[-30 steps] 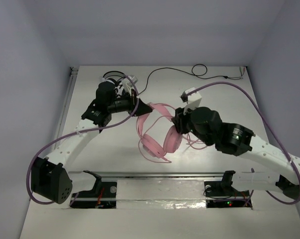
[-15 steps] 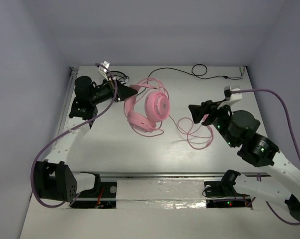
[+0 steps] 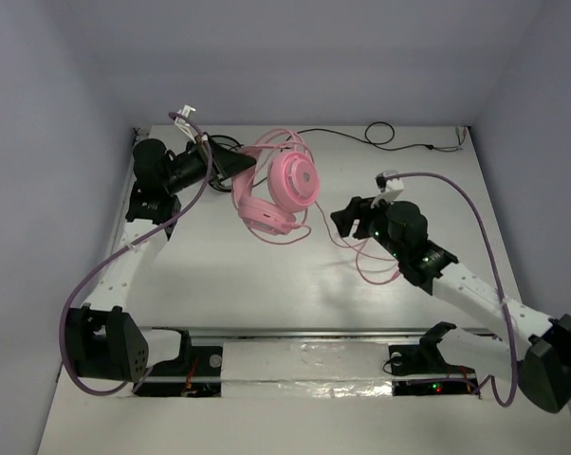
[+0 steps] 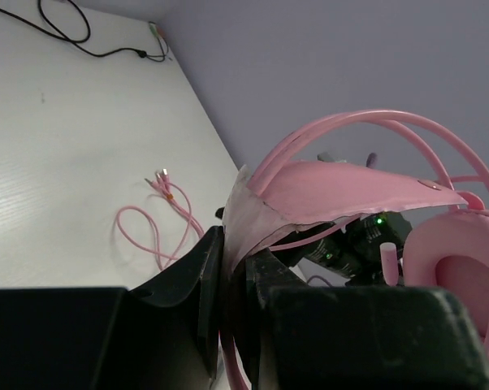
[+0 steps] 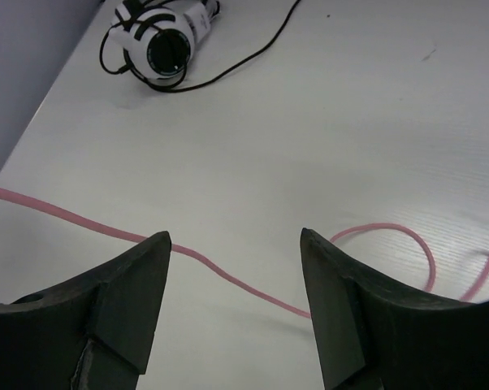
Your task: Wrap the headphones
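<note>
- Left gripper (image 3: 246, 166): jaws clamped narrow on the padded headband (image 4: 342, 183) of the headphones (image 3: 276, 190). The wrist view shows the pad pinched between them.
- The headphones sit at the far left-centre of the bench (image 3: 219, 284). They look lifted off it, hanging from that grip, with one earcup (image 3: 295, 180) facing up toward the top camera.
- Right gripper (image 3: 344, 220): jaws wide and holding nothing. It is well above the bench, just right of the headphones.
- The cable (image 3: 376, 265) trails from the headphones down to the bench and lies in loose loops beside and in front of the right gripper. In the right wrist view a strand of it (image 5: 228, 272) hangs in the air, running across between the open jaws.
- The plug end (image 4: 159, 179) lies free on the bench next to a loop.
- Progress estimate: early. The headphones are secured, and some cable already loops around the headband and earcups. Some of the thin pink arcs over the headband may be frame wires; I cannot tell.
- Left to do: right jaws pick up the cable, wind the slack around the headphones, tuck in the plug.
- The black-and-white headphones (image 5: 167, 45) sit at the far edge behind the left gripper, well apart from the loops and not involved.
- Risk: the thin cable hangs in the air by the jaws and is easy to miss when the jaws close.
</note>
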Controlling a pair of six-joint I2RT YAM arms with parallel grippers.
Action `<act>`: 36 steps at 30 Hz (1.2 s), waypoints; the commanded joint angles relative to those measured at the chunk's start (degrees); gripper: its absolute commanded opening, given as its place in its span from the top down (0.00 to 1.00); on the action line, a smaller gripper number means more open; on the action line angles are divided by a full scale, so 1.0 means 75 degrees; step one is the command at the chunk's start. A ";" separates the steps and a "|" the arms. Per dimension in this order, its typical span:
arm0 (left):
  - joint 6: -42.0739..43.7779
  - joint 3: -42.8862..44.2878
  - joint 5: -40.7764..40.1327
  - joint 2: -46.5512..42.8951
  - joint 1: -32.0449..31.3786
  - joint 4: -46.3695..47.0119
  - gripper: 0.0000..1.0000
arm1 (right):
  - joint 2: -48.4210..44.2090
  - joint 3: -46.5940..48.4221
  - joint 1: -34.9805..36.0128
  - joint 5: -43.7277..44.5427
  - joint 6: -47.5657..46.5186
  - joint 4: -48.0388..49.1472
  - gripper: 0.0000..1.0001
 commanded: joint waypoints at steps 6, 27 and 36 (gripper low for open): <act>0.0513 0.1044 -0.0915 -0.0382 0.0132 -0.0870 1.00 | 0.1292 -0.0780 -0.0067 -0.1620 0.0303 0.3028 0.30; 0.0093 0.1666 -0.1843 -0.0347 0.0132 -0.1036 1.00 | 0.3376 -0.0198 -0.0067 -0.2685 0.0596 0.3454 0.75; -0.1430 0.0706 -0.2578 -0.0464 0.0132 0.0547 1.00 | 0.3941 0.0260 0.0892 -0.2677 0.0690 0.3150 0.88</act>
